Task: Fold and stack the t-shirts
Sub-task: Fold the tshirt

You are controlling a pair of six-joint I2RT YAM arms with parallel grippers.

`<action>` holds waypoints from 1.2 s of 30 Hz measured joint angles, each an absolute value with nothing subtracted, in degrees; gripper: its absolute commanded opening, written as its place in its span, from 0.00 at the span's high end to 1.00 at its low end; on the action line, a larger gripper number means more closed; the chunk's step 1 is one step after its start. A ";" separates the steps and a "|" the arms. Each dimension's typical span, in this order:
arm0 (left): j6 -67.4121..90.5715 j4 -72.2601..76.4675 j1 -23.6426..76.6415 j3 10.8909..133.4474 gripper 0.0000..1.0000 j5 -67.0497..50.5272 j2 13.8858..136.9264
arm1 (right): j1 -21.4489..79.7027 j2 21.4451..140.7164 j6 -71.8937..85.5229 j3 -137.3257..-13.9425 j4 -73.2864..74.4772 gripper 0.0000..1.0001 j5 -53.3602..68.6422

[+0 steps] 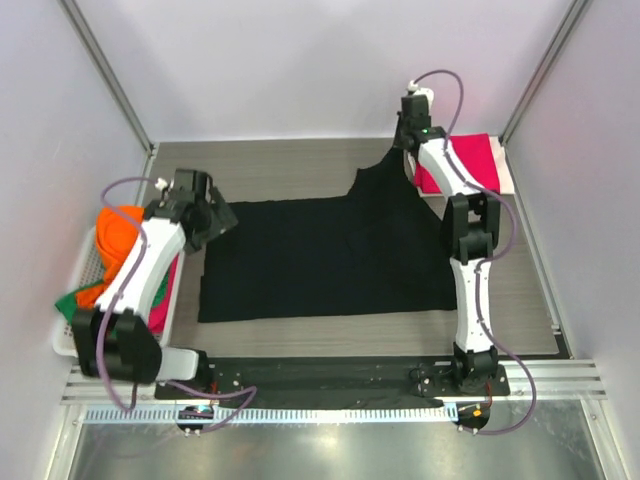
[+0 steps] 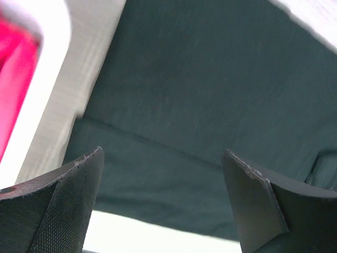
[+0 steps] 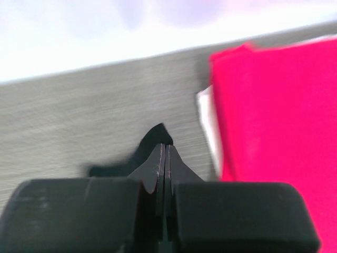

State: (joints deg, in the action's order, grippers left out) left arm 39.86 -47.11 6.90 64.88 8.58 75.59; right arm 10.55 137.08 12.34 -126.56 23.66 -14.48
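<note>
Black t-shirt spread on the bench, with its far right corner pinched up by the right hand.

The right hand's fingers are pressed together on a peak of black cloth, which rises off the bench just beside a folded crimson-pink t-shirt at the far right corner. The rest of the black shirt lies flat mid-bench, with one fold line visible in the left wrist view. The left hand hangs over the shirt's left edge with its fingers wide apart and nothing between them. A white mesh basket sits at the left bench edge and holds a bundled orange shirt, green cloth and pink cloth.
</note>
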 measured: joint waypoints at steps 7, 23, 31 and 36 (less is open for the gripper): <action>39.53 -46.76 7.01 85.58 0.11 11.07 101.49 | 8.40 127.24 12.97 -121.62 23.38 0.99 -15.09; 40.84 -52.14 4.05 123.15 0.31 14.96 137.27 | 8.32 125.12 16.71 -111.44 24.14 0.99 -9.32; 42.13 -51.68 1.21 126.87 0.41 14.98 140.75 | 8.40 125.03 18.17 -110.67 23.99 0.99 -7.42; 43.11 -51.03 1.13 127.57 0.51 14.63 142.47 | 8.67 124.22 18.83 -108.90 23.94 0.99 -6.66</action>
State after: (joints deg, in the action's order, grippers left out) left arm 43.11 -51.03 1.13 127.57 14.63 142.47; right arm 8.67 124.22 18.83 -108.90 23.94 -6.66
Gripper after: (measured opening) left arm 0.542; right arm 0.024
